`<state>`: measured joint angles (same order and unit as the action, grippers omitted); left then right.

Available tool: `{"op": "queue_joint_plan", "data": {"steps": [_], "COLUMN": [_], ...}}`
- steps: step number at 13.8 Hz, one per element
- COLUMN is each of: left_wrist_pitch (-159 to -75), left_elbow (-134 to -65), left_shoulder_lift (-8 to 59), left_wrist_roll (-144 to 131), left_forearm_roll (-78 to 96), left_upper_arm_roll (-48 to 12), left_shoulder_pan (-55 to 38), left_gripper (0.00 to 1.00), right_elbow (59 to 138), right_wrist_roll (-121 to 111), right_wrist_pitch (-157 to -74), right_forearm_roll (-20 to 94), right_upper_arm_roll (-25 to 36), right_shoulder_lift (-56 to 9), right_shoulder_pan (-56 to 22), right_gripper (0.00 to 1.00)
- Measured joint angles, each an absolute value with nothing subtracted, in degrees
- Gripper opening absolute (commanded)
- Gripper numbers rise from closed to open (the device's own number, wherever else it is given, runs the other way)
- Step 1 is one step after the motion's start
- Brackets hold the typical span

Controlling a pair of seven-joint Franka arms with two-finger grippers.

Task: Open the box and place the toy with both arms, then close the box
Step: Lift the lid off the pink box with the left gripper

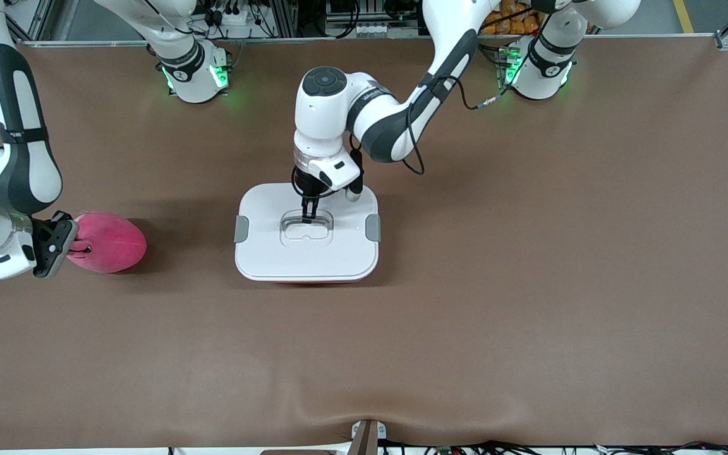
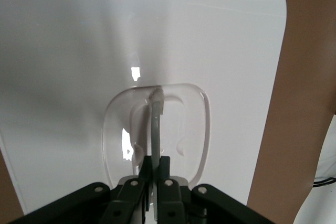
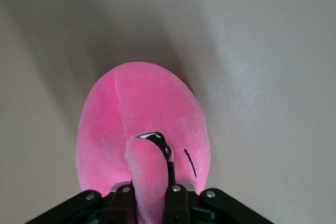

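Left claw [image 1: 308, 218] pinching clear recessed handle [image 2: 156, 124] of white box lid [image 1: 275, 253]; right claw [image 1: 73, 248] pinching hot-pink plush toy [image 1: 111, 243]. Grasp step; next likely lift lid straight up.

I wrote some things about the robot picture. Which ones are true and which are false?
1. The white lid is on the box. True.
2. The left gripper is shut on the lid's clear handle. True.
3. The pink toy is inside the box. False: it lies on the table, toward the right arm's end.
4. The right gripper is open, touching nothing. False: it is shut on a part of the toy.
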<state>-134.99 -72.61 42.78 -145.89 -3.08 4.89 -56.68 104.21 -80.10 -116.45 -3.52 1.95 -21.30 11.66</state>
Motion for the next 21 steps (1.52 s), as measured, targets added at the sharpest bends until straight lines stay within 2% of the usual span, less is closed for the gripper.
{"op": "queue_joint_plan", "data": {"steps": [6,13,18,21], "left_wrist_pitch": [-130.96,-122.13,-118.02,-117.55], "left_elbow": [-71.91,-71.82,-72.93,-76.82], "left_shoulder_lift": [38.98,30.52,26.09,22.79], "left_wrist_roll": [-146.52,-146.52,-145.24,-139.99], "left_forearm_roll": [-3.08,-4.98,-5.29,-5.30], "left_upper_arm_roll": [5.62,11.30,12.91,12.93], "left_shoulder_pan": [-56.51,-55.83,-47.67,-43.12], "left_gripper": [0.00,0.00,0.00,0.00], "right_elbow": [101.77,96.80,87.31,83.32], "right_wrist_roll": [-72.73,-63.30,-62.39,-57.86], "right_wrist_pitch": [-110.20,-101.52,-88.80,-83.12], "right_forearm_roll": [-3.52,-3.04,-0.95,1.00], "right_upper_arm_roll": [1.38,1.10,1.08,1.06], "right_shoulder_lift": [-21.08,-20.90,-20.24,-19.56], "right_shoulder_pan": [11.04,9.94,9.41,9.28], "right_gripper": [0.00,0.00,0.00,0.00]}}
